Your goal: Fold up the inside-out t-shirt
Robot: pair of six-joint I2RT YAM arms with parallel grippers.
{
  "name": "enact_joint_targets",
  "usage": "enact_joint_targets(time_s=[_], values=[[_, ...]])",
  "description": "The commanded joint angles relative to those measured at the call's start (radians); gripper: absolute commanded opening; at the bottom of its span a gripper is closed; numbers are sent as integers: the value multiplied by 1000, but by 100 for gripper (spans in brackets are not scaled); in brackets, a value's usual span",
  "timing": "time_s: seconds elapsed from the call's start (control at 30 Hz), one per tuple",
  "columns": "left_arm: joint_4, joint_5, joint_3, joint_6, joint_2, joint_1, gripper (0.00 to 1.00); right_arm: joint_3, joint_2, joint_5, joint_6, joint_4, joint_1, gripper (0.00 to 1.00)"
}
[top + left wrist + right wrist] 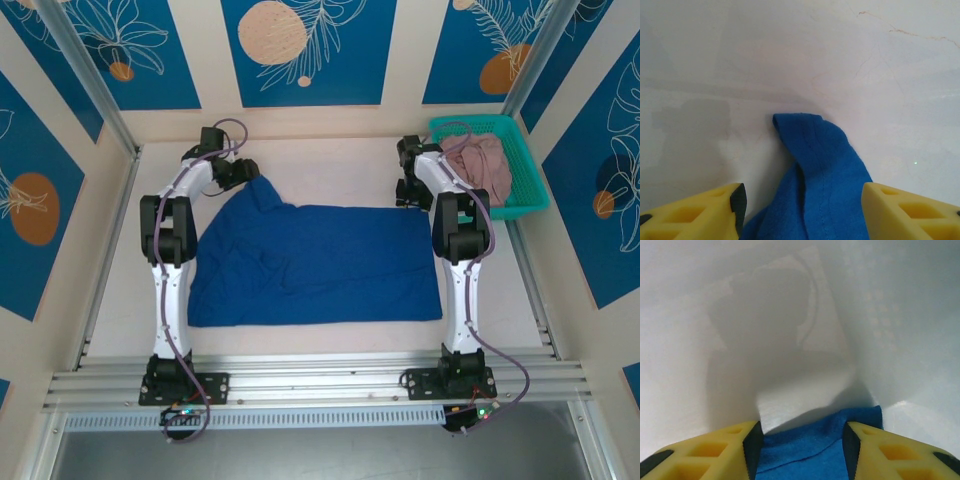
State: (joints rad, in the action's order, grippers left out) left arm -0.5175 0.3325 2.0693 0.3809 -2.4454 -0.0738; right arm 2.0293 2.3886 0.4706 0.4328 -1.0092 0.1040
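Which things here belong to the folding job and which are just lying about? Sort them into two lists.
Job: blue t-shirt; left pincer and right pincer, at its far corners.
Lying about: pink garment; teal basket holding it.

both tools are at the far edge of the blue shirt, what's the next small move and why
Probably close both. The left tool and right tool each stand open astride a far corner of the t-shirt, which lies spread on the table, so pinching those corners looks like the step before folding it toward the near edge.
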Motion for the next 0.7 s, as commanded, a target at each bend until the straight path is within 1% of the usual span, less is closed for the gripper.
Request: enact_joint_targets(time_s=[0.0,0.17,0.27,0.43,0.67], values=[[-27,1,28,-36,-22,5,63,25,46,-35,-3,-35,-11,45],[-33,-5,26,-30,-20,6,63,26,44,-62,-5,-28,-21,26],[-31,-2,26,-30,-15,6,63,28,44,-61,-5,-25,-21,20],[-27,-2,27,-33,-11,6,63,22,35,-63,-8,-10,-19,18],[-35,34,93,-21,-65,6,63,19,34,-58,-17,-5,-17,18]])
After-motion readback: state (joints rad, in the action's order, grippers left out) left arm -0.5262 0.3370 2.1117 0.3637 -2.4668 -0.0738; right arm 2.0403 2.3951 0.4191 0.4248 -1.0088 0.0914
